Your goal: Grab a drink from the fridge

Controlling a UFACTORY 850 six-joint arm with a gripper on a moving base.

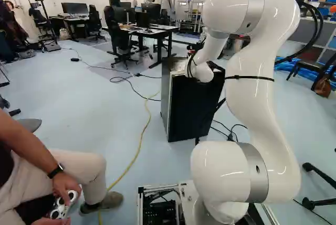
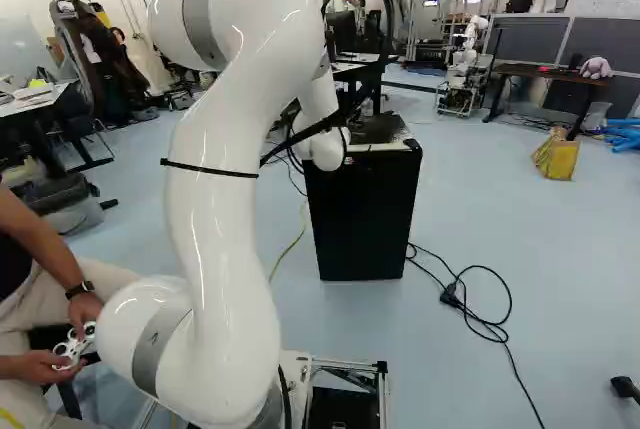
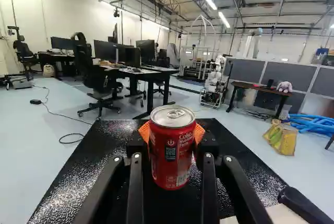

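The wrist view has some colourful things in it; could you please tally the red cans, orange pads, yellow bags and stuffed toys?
Red can: 1
Orange pads: 2
Yellow bag: 1
Stuffed toy: 1
Total: 5

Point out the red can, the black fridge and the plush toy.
Red can (image 3: 172,148): wrist view, on its side.
Black fridge (image 2: 362,217): right base view, face toward the arm.
Plush toy (image 2: 596,68): right base view, its body.

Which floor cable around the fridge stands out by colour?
The yellow cable, left of the fridge in the left base view; the other cables are black.
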